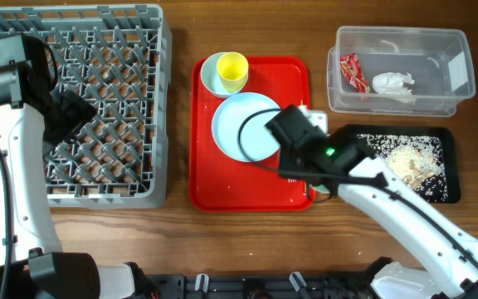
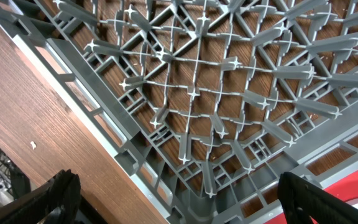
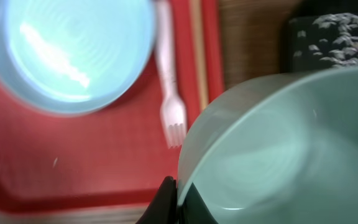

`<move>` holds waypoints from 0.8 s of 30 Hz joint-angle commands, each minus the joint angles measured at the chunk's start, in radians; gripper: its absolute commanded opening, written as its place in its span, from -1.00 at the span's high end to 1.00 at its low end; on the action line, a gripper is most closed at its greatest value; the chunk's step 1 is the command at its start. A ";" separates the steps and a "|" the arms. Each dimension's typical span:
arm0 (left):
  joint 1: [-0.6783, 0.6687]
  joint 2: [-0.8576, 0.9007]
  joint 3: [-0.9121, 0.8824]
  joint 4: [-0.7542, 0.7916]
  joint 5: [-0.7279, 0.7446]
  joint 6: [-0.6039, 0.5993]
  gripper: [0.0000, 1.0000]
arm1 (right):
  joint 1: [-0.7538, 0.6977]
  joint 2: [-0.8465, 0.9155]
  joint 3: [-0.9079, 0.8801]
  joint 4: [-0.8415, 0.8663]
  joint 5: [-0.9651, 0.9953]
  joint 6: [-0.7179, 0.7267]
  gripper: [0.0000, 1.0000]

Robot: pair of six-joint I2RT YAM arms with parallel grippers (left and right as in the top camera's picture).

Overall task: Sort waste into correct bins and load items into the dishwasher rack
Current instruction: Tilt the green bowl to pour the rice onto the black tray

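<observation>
My right gripper [image 3: 180, 198] is shut on the rim of a pale green bowl [image 3: 278, 149], held above the right edge of the red tray [image 3: 73, 165]. In the overhead view the gripper [image 1: 309, 176] is at the tray's right side and the bowl is mostly hidden under the arm. A light blue plate [image 1: 246, 126] and a pale plastic fork [image 3: 169, 93] lie on the tray. A yellow cup [image 1: 232, 71] sits in another pale bowl [image 1: 209, 73]. My left gripper [image 2: 182, 208] is open and empty over the grey dishwasher rack [image 1: 98, 166], near its corner.
A clear bin [image 1: 401, 100] at the back right holds a red wrapper [image 1: 353, 71] and crumpled paper [image 1: 392, 82]. A black tray [image 1: 438, 141] with food crumbs lies in front of it, and its corner also shows in the right wrist view [image 3: 340, 37].
</observation>
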 commanded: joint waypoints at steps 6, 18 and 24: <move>0.006 -0.012 0.015 0.000 0.002 -0.013 -1.00 | -0.750 -0.065 0.029 0.035 -0.853 -0.523 0.91; 0.006 -0.012 0.015 0.000 0.002 -0.013 -1.00 | -1.316 0.282 0.029 -0.159 -1.696 -0.928 0.92; 0.006 -0.012 0.015 0.000 0.002 -0.013 -1.00 | -1.316 0.354 0.029 -0.202 -1.833 -0.885 0.92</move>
